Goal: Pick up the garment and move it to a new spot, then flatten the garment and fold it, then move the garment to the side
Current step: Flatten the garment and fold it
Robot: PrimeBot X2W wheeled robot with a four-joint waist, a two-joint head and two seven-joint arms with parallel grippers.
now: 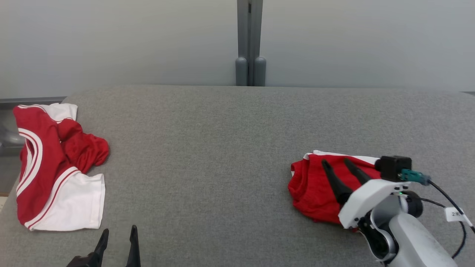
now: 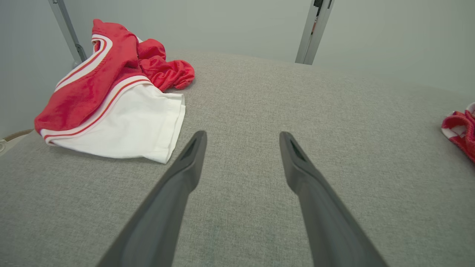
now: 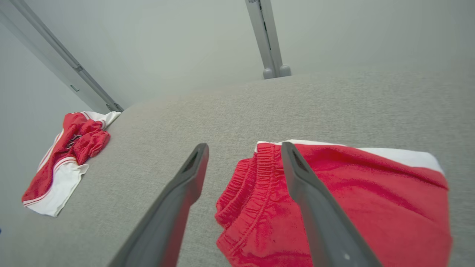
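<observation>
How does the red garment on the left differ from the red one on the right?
The left garment lies sprawled and rumpled; the right garment is a compact folded bundle. The left garment shows a broad white panel and stripes; the right garment is mostly red with a thin white edge. The open right end effector is over the right garment; the left garment lies untouched. Both are red and white on the grey surface.
</observation>
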